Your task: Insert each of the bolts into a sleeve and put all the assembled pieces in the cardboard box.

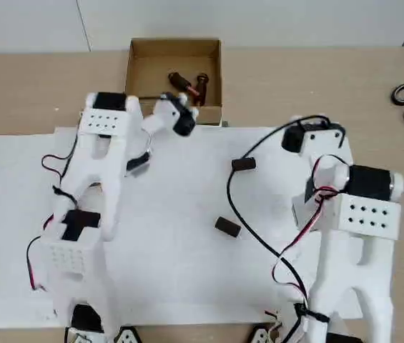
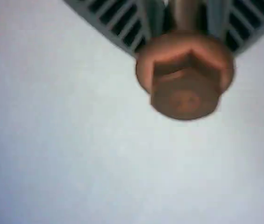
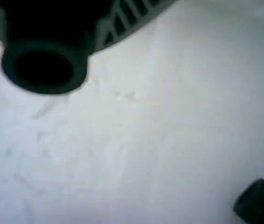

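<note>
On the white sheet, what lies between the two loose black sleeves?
In the high view, a black cable passes between the upper sleeve and the lower sleeve; the rest of that stretch is bare white sheet.

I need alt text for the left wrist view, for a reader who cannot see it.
A brown bolt is clamped in the left gripper, its head facing the camera, with a plain white sheet behind it.

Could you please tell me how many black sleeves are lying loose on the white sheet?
2: one sleeve lies nearer the cardboard box, the other farther from it. A third sleeve is held in the right gripper, not loose.
</note>
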